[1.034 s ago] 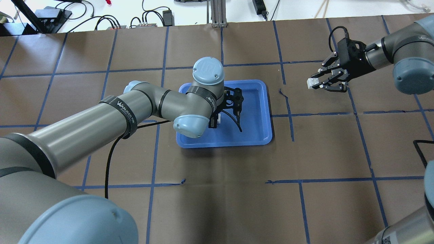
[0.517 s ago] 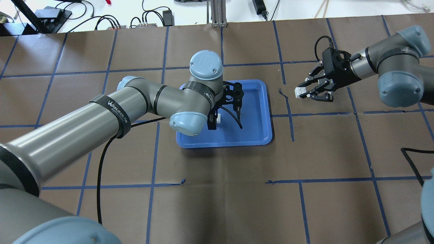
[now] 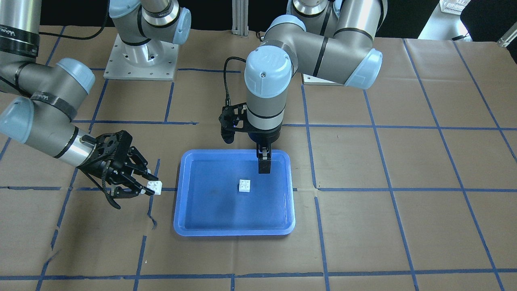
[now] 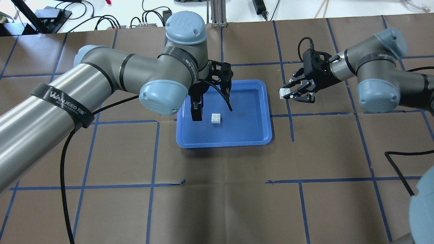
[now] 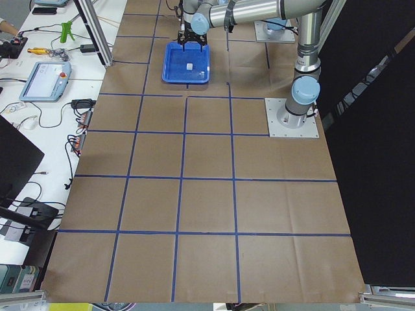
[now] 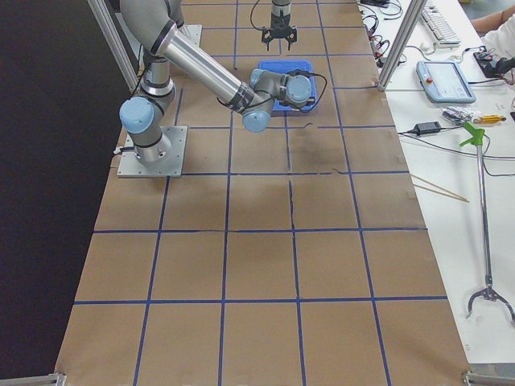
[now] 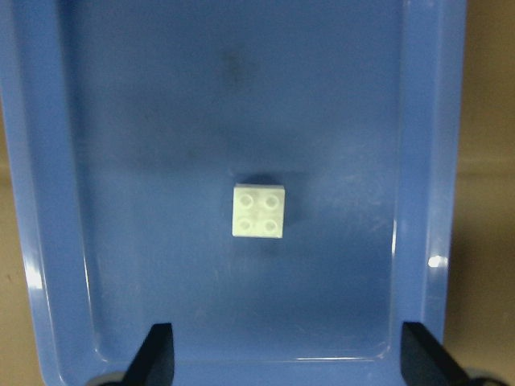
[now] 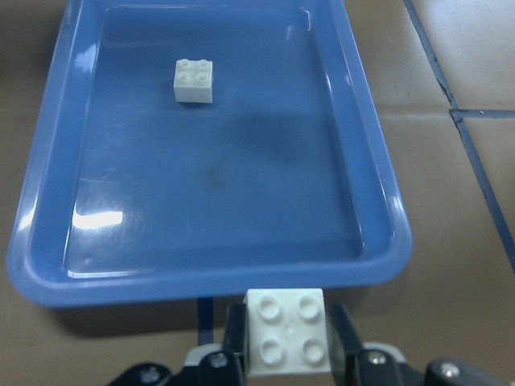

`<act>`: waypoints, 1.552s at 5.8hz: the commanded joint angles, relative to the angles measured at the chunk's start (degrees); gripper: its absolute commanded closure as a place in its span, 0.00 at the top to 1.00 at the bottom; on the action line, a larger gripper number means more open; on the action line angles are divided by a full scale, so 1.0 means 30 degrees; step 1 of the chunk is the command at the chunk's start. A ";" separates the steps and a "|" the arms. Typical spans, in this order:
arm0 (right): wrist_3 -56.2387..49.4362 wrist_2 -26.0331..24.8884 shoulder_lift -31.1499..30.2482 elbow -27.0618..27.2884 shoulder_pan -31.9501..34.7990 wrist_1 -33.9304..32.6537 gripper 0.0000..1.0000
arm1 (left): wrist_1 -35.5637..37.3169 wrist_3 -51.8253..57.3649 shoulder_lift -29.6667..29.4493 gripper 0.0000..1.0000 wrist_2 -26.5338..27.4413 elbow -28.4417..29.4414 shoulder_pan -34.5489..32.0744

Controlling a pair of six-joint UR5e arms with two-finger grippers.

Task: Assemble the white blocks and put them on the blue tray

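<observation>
The black strap (image 4: pixel 63 101) on the left arm reads "WANJEED". The left hand (image 7: pixel 288 358), fingers spread wide, has lifted clear of one white block (image 4: pixel 216 118), which lies free mid blue tray (image 4: pixel 261 135). The right hand (image 4: pixel 287 94), clamped on the other white block (image 8: pixel 286 331), has moved nearer the tray's edge above the surface (image 4: pixel 217 203).

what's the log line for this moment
left pincer: open, above blue tray | right pincer: shut on white block, outside tray | other white block: loose in tray | assembly: not yet done
</observation>
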 commanded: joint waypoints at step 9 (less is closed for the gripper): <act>0.7991 -0.1587 0.3420 0.1345 0.6303 -0.9592 0.19 | -0.2060 -2.5707 0.3893 0.99 -0.0494 0.1514 0.3326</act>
